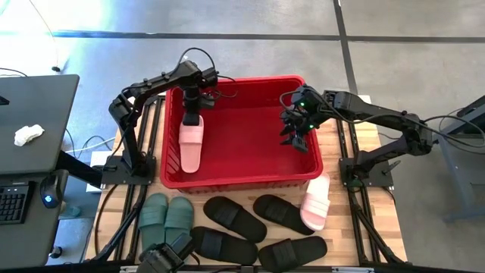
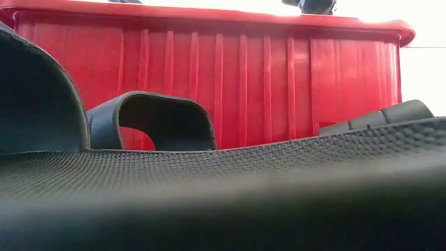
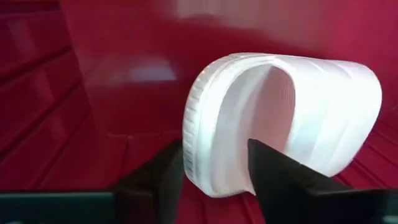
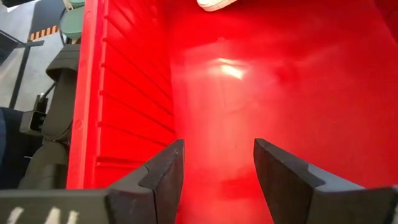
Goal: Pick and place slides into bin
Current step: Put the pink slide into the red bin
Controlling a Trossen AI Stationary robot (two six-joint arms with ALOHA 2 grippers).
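Note:
The red bin (image 1: pixel 241 183) stands mid-table. My left gripper (image 1: pixel 194 106) is over the bin's left part, opening around a pale pink slide (image 1: pixel 191 144) that stretches from the gripper toward the bin's near wall. My right gripper (image 1: pixel 295 136) hangs open and empty over the bin's right part, above bare red floor (image 4: pixel 217 149). The other pink slide (image 1: pixel 317 201) leans with its heel end against the bin's near right corner. The sage green pair (image 1: pixel 167 214) and several black slides (image 1: pixel 231 216) lie on the table in front of the bin. My left gripper (image 3: pixel 214 155) stands open around the pink slide's sole at its far end (image 3: pixel 205 168). One finger (image 3: pixel 163 180) is on the sole's outer side and the other (image 3: pixel 277 177) is in the foot opening under the strap (image 3: pixel 336 106). The fingers come from above. The slide slopes down inside the bin; whether its near end touches the floor I cannot tell.
The bin's tall ribbed walls (image 4: pixel 124 93) surround both grippers. In the low view black slides (image 2: pixel 153 122) lie close in front of the bin's near wall (image 2: pixel 279 84). A desk with a keyboard and mouse (image 1: pixel 30 152) stands to the table's left.

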